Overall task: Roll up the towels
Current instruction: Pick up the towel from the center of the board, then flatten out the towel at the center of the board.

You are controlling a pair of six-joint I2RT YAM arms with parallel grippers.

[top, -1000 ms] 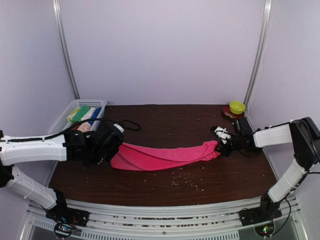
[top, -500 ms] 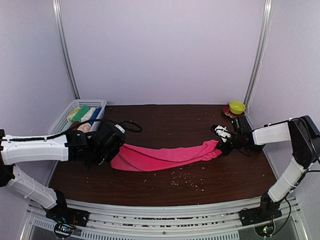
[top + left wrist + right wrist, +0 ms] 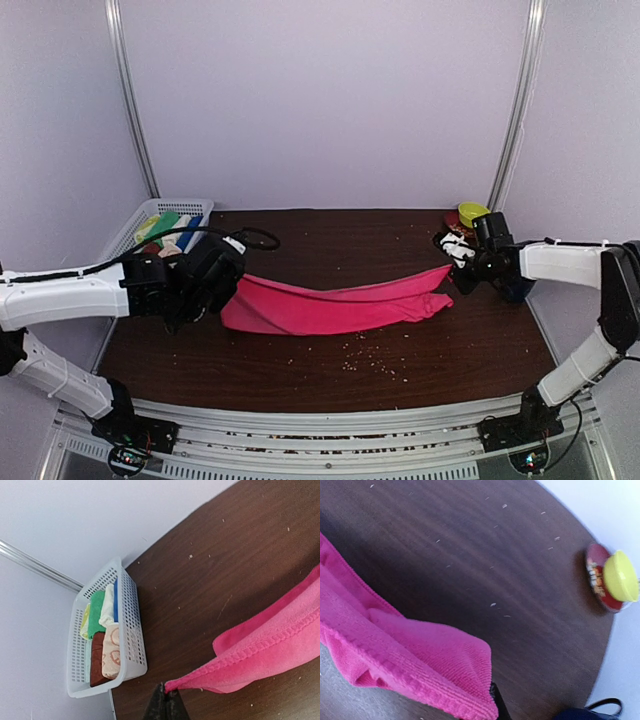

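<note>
White plastic mesh basket [image 3: 132, 630], far left of the overhead view, its near end hidden behind the left arm. The left wrist view shows folded cloths packed inside:
- green towel [image 3: 97, 611]
- cream towel [image 3: 107, 611]
- blue towel [image 3: 115, 599], only a thin edge visible
- brown towel [image 3: 97, 657]
- peach towel [image 3: 112, 650] with pale rings

How deep each sits in the basket cannot be made out.

Left claw [image 3: 165, 701]: dark fingers cut off by the bottom edge of its wrist view, pinched narrow on a stitched corner of the pink towel [image 3: 340, 305]. From above the tips are hidden under the wrist housing.

Pink towel: plain hot pink, soft looped pile with a corded hem. It is stretched as a long, loosely folded band across the middle of the frame. Its left end is held up by the left claw and its right end lifts toward the right claw [image 3: 458, 274].

Surface: dark brown wood grain, scattered with pale crumbs [image 3: 370, 362].

Right claw: only one dark finger shows at the bottom edge of its wrist view, against the towel's corner, which it holds closed.

Yellow bowl [image 3: 621, 576], upper right of that view, is round, blurred, and rests on a red saucer [image 3: 594, 576].
</note>
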